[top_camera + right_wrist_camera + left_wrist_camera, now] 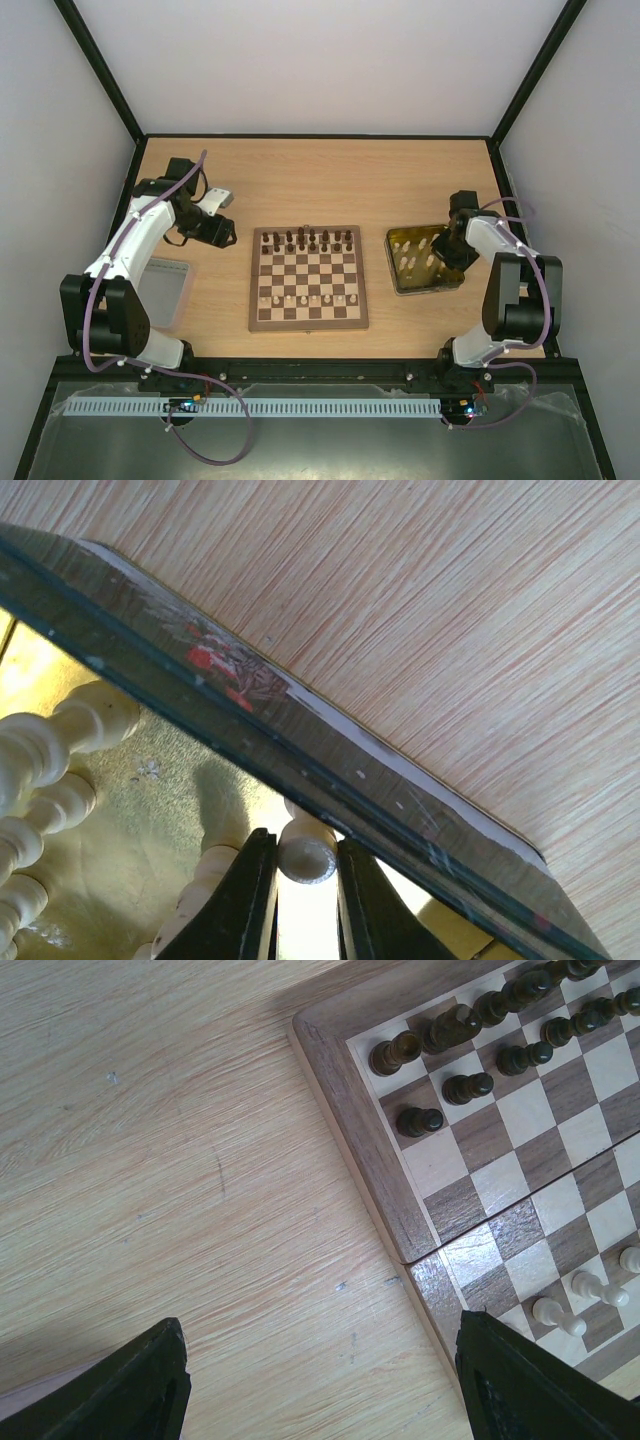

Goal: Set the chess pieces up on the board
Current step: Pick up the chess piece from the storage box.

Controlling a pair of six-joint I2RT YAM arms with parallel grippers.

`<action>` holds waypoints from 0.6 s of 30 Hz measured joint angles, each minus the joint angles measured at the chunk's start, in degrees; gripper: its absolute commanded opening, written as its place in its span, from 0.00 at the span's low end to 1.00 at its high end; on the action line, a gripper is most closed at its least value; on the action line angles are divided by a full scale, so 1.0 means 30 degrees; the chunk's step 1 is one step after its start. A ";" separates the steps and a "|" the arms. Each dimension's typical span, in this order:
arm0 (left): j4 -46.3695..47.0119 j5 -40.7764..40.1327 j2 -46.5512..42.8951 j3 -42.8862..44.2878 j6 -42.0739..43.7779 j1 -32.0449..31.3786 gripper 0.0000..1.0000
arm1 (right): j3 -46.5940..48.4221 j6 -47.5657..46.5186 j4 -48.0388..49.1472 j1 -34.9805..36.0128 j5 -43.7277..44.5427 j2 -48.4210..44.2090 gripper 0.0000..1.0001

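The board (308, 325) lies mid-table with dark chess pieces (305, 239) along its far rows and cream ones (305, 299) on a near row. My right gripper (443, 245) reaches into the yellow metal tray (425, 288). In the right wrist view its fingers (250, 890) press both sides of a cream chess piece (308, 858) by the tray's rim (250, 710), so that gripper (303, 840) is shut on it. More cream pieces (60, 740) lie to the left. My left gripper (320, 1325) hangs open over bare table beside the board's left edge (370, 1150), holding nothing.
A grey translucent lid (165, 290) rests by the left arm's base. Dark pieces (420, 1120) and cream pawns (560, 1315) stand near the board corner under the left wrist. Black frame posts and pale walls enclose the table.
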 measured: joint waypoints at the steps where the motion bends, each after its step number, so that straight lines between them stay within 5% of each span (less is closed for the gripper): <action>1: 0.0000 0.0000 0.0000 0.0000 -0.0007 -0.0029 0.74 | 0.0000 0.0000 -0.0007 0.0000 0.0058 -0.0036 0.09; 18: 0.0007 0.0022 -0.0051 -0.0007 -0.0007 -0.0248 0.74 | -0.0160 0.0058 -0.0678 -0.0022 -0.0219 -0.2586 0.06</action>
